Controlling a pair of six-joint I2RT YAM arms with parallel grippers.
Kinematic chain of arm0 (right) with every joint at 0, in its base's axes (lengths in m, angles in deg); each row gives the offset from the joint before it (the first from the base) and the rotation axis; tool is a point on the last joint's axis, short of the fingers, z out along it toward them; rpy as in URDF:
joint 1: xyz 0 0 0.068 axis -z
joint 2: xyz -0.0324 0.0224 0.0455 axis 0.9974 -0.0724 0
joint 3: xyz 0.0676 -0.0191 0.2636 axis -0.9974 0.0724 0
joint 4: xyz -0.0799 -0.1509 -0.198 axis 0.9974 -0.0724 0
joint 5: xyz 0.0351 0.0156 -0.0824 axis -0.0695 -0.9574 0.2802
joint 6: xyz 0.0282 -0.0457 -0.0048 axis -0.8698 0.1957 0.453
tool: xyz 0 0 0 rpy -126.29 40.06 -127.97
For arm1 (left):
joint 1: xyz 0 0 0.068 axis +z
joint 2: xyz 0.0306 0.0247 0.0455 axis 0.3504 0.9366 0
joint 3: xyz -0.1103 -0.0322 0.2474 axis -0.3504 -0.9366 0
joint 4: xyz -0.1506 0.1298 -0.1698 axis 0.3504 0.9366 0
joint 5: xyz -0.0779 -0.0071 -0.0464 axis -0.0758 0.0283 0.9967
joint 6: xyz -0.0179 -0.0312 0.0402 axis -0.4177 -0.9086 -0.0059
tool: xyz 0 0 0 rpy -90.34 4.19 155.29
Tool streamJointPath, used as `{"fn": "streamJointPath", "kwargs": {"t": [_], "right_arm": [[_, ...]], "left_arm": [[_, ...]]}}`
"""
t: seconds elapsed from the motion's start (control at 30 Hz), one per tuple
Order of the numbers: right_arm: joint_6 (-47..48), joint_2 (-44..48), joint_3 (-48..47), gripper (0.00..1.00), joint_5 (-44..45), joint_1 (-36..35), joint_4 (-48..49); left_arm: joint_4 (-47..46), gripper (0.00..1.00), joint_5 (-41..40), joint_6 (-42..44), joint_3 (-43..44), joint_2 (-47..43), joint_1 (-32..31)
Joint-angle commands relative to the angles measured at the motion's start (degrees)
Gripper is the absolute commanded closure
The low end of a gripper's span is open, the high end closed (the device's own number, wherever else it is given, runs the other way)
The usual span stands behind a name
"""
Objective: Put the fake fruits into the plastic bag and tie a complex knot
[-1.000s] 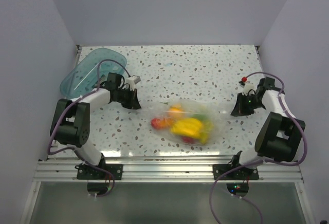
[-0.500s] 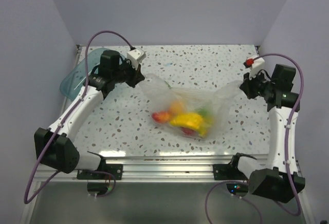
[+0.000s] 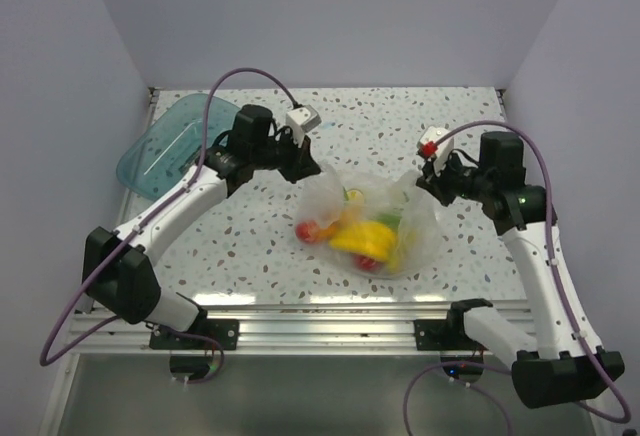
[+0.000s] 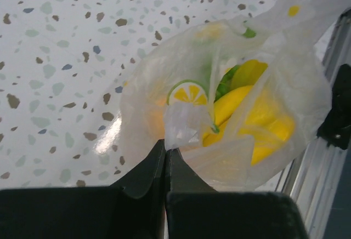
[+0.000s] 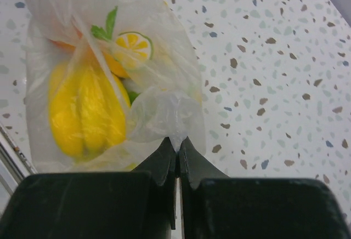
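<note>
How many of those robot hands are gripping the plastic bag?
2. The left hand pinches one top corner of the plastic bag, on its own side. The right hand pinches the opposite top corner.

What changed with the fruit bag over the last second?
Both arms rose and swung inward; the left gripper and right gripper drew the sides of the plastic bag up around the fake fruits. Both stayed shut on it; the teal tray stayed put.

Robotics lab test cell. Plain pale walls (image 3: 330, 16) box in a speckled tabletop (image 3: 400, 121) on three sides. A cabled left arm (image 3: 180, 201) and right arm (image 3: 535, 256) stand bolted to an aluminium rail (image 3: 320, 328) at its near edge.
</note>
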Motion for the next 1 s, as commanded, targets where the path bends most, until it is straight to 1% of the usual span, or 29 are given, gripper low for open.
{"fn": "streamJointPath", "kwargs": {"t": [0.0, 0.03, 0.07, 0.17, 0.23, 0.27, 0.37, 0.5, 0.6, 0.67, 0.7, 0.73, 0.8, 0.83, 0.9, 0.93, 0.97], "right_arm": [[-2.58, -0.31, 1.04, 1.00, -0.10, -5.10, 3.66], [-3.29, -0.31, 1.13, 1.00, 0.08, -6.42, 4.27], [-4.69, -0.31, 1.31, 1.00, 0.34, -8.95, 5.76], [-7.15, -0.84, 1.05, 1.00, 0.79, -12.66, 8.05], [-8.39, -1.54, 0.52, 1.00, -1.13, -13.37, 8.84], [-9.18, -1.80, 0.43, 1.00, -1.67, -13.98, 9.11], [-9.45, -2.95, 0.61, 1.00, -2.64, -16.09, 9.37], [-9.01, -4.09, 1.31, 1.00, -2.64, -19.26, 9.37], [-9.27, -4.71, 0.70, 0.99, -1.68, -20.49, 9.73], [-8.58, -4.53, 0.00, 0.91, 0.16, -20.41, 8.77], [-8.22, -3.84, -0.70, 0.83, 2.87, -20.41, 8.15], [-8.13, -3.39, -0.89, 0.61, 4.46, -20.41, 7.71], [-7.61, -0.77, -0.80, 0.37, 8.94, -20.32, 7.18], [-7.34, 0.29, -0.54, 0.21, 9.39, -20.06, 7.00], [-6.29, 3.62, -0.19, 0.08, 9.49, -19.79, 6.39], [-6.20, 4.51, -0.27, 0.03, 10.27, -19.79, 6.21], [-5.94, 5.22, -0.53, 0.01, 10.62, -19.44, 5.34]], "left_arm": [[-10.81, 1.00, 8.37, -9.57, 2.30, 0.41, -0.87], [-12.57, 1.00, 10.30, -10.80, 2.12, 0.58, -1.39], [-15.46, 1.00, 10.84, -12.82, 1.95, 0.76, -1.74], [-21.87, 1.00, 12.07, -17.22, 1.07, 1.37, -2.89], [-24.26, 1.00, 13.21, -19.94, 0.63, 2.16, -3.41], [-26.36, 0.99, 13.57, -22.13, 0.63, 3.21, -3.59], [-30.14, 0.94, 13.66, -24.17, 0.72, 4.71, -4.73], [-31.65, 0.92, 13.39, -24.44, 1.86, 6.56, -5.88], [-30.78, 0.89, 13.92, -23.30, 2.21, 6.30, -5.97], [-27.89, 0.81, 14.45, -19.62, 2.39, 4.37, -5.88], [-26.75, 0.77, 14.45, -18.13, 2.30, 3.41, -5.79], [-24.56, 0.71, 14.62, -15.33, 2.12, 1.40, -5.70], [-23.31, 0.60, 15.85, -13.20, 0.98, -0.90, -4.92], [-22.18, 0.39, 15.68, -12.23, 0.63, -3.08, -4.56], [-22.08, 0.19, 17.07, -12.14, -0.69, -5.12, -3.16], [-21.29, 0.05, 19.09, -11.61, -1.04, -6.87, -1.59], [-20.68, 0.00, 19.45, -11.17, -1.39, -7.84, -1.05]]}}
